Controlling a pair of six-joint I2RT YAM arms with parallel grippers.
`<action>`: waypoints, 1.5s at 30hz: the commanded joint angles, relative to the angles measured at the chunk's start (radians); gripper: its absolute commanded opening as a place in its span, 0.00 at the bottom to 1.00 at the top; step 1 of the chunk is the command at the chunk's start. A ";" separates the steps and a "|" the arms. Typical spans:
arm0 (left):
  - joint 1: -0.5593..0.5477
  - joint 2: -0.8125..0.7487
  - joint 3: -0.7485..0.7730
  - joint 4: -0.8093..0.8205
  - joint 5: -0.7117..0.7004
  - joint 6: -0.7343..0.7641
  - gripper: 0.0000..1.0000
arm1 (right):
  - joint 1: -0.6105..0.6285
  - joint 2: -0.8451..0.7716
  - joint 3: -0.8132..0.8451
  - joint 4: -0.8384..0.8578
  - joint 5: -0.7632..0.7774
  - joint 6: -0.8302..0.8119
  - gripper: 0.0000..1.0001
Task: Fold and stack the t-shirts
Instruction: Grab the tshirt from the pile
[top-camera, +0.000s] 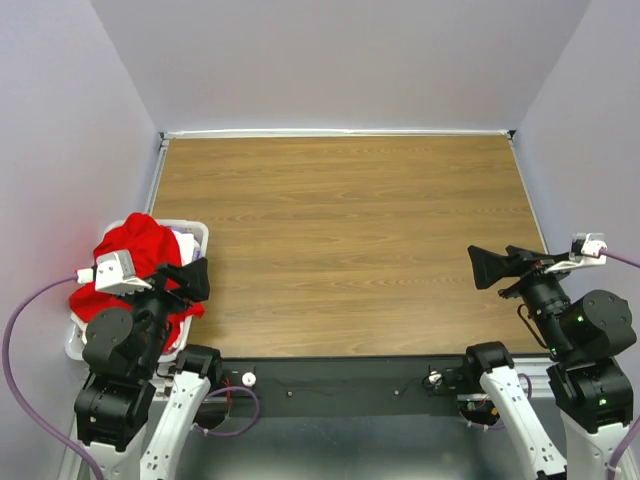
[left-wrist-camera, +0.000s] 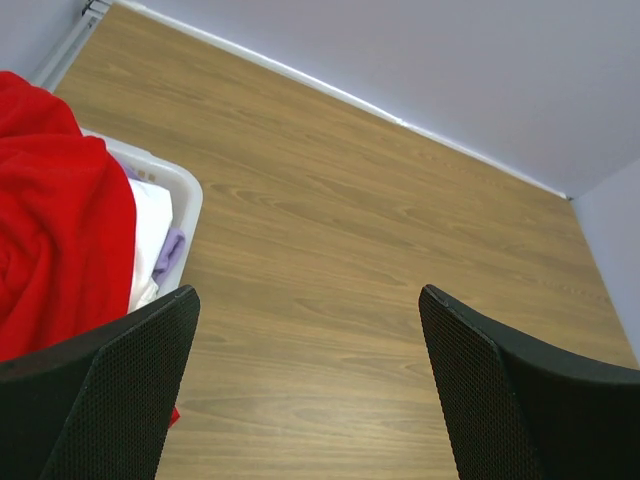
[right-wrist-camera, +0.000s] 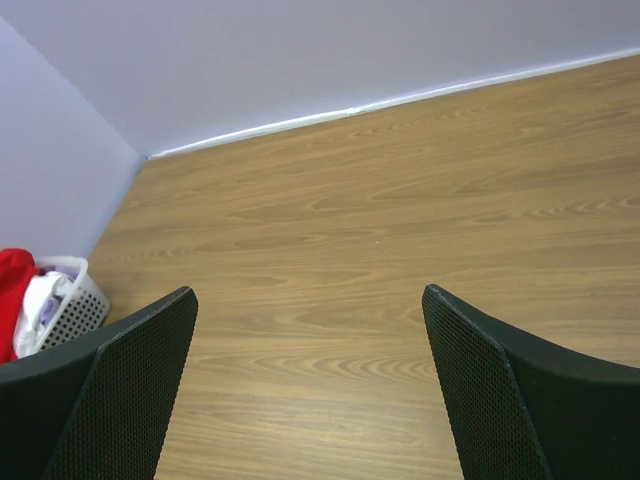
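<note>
T-shirts (top-camera: 135, 250): bunched in the white laundry basket (top-camera: 200, 230) at the near-left corner of the table (top-camera: 350, 220), hard against the left edge. Red one (left-wrist-camera: 60, 230) on top, spilling over the rim. White cloth (left-wrist-camera: 150, 215) tucked beneath it on the side facing the table's middle (a scrap of purple (left-wrist-camera: 170, 252) there too, kind unclear). Not yet pulled out or spread flat, so judged the very start: nothing folded, nothing stacked.

Left gripper (top-camera: 190, 278): spread wide, holding nothing, poised over the basket's near-right part, aimed out across the table toward the far-right corner. Red heap to its left and a little behind the fingertips, with one finger overlapping the red in the wrist view. Touching or not, cannot tell.

Right gripper (top-camera: 490, 268): likewise spread wide and empty, close to the right edge, pointing left, well apart from the basket.

Plainly the left arm's reach, then. Probably calls for swinging leftward and dipping into the heap. No usable long axis in the crumpled red cloth; at best stretched loosely along the left edge, far to near. Worth watching: white cloth dragged out along with the red.
</note>
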 joint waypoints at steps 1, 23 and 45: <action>0.000 0.032 0.022 -0.030 -0.021 -0.025 0.98 | -0.005 -0.008 -0.001 -0.019 -0.012 0.013 1.00; -0.002 0.625 0.217 -0.207 -0.447 0.016 0.98 | -0.005 -0.110 -0.068 -0.030 -0.067 0.118 1.00; 0.308 0.874 0.062 0.066 -0.414 0.082 0.96 | 0.016 -0.163 -0.010 -0.162 0.019 0.096 1.00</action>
